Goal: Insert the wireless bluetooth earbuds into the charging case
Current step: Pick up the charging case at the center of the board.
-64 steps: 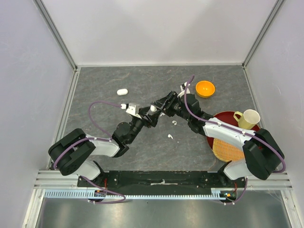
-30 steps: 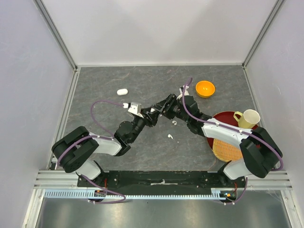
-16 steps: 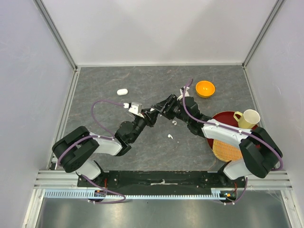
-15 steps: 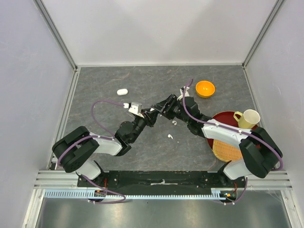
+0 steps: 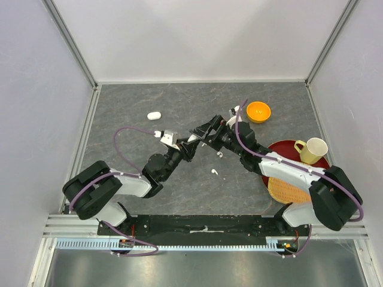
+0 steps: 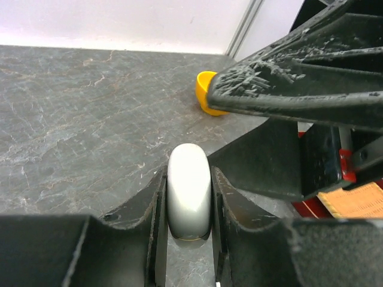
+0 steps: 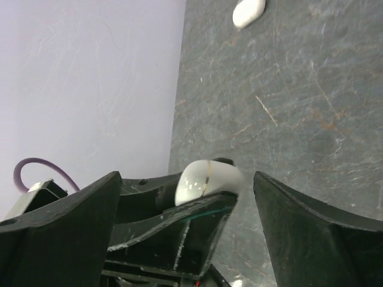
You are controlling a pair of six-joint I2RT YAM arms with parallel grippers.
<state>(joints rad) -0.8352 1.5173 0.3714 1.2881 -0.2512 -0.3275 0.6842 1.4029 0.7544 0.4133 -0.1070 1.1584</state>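
Left gripper (image 6: 189,200) clamps the charging case (image 6: 189,179); right gripper (image 7: 188,227), spread wide, should probably take its free end squarely.

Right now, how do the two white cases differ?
The held case is clamped in the left claw; the loose case lies free on the table. The held case is near the table's middle; the loose case lies toward its far left. Both are white and pill-shaped.

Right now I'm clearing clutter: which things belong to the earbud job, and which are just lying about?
Job: held case, other case, far earbud, near earbud.
Lying about: orange bowl, mug, red plate, wicker mat.
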